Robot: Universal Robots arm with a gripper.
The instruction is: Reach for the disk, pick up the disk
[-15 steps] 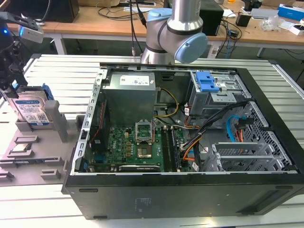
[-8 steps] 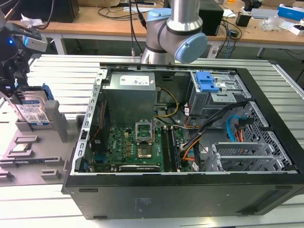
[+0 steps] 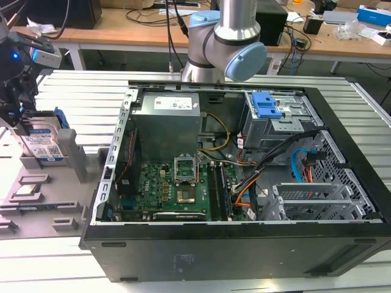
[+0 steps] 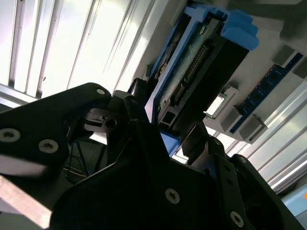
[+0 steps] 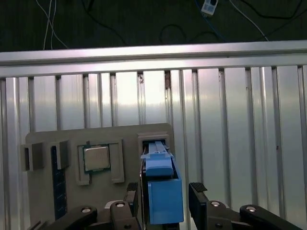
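Above the grey holder (image 5: 72, 136), parted fingers (image 5: 197, 191) flank the upright disk (image 5: 163, 201)

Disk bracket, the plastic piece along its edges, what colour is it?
The disk's bracket is blue, clearest in the first wrist view.

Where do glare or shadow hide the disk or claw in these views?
Second wrist view: the table slats blow out white, the claw beside the disk is a dark silhouette. First wrist view: slats glare mildly; the disk's blue bracket reads clearly. Exterior view: evenly lit.
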